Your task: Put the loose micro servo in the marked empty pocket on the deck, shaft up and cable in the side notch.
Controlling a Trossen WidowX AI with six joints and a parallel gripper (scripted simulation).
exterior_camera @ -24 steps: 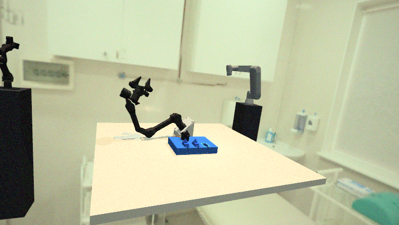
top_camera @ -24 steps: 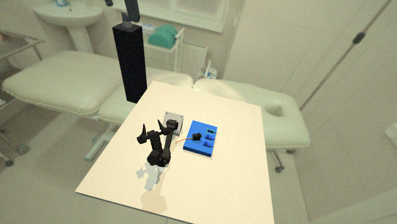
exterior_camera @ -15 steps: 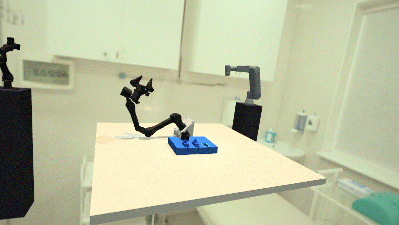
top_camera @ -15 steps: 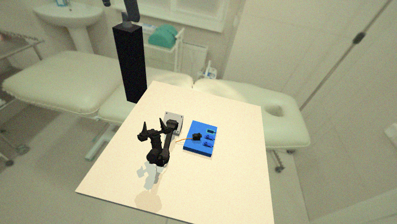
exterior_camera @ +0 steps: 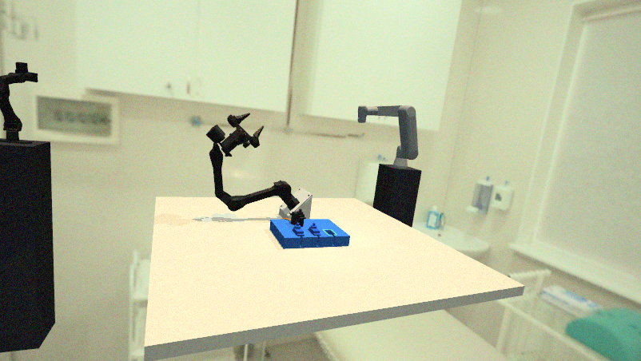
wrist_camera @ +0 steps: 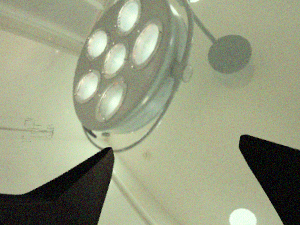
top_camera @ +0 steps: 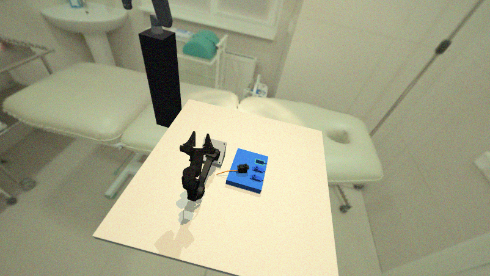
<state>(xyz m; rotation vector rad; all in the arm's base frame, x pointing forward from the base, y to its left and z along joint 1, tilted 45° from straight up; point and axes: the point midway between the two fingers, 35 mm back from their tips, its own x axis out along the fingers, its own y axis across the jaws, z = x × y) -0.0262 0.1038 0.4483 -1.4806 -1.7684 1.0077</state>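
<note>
The loose micro servo (top_camera: 242, 168) (exterior_camera: 296, 217), black, rests on top of the blue deck (top_camera: 245, 154) (exterior_camera: 287, 242). Its orange cable (top_camera: 226, 171) runs off the deck's left side in the top view. Its exact tilt is too small to tell. The marked pocket (top_camera: 259, 161) (exterior_camera: 330, 232), outlined in light green, is empty, near the deck's far right corner in the top view. My gripper (top_camera: 201, 133) (exterior_camera: 256, 120) (wrist_camera: 178, 148) is open and empty. It is raised high above the table, away from the servo, with its fingers pointing upward.
Two blue servos (top_camera: 257, 168) (top_camera: 255, 177) (exterior_camera: 297, 229) (exterior_camera: 314, 228) sit in the deck in a row with the pocket. The arm's grey base plate (top_camera: 221, 154) (exterior_camera: 304, 202) stands beside the deck. The wrist view shows a ceiling lamp (wrist_camera: 120, 64). Other arms stand on black pedestals (top_camera: 160, 75) (exterior_camera: 397, 192) beyond the table.
</note>
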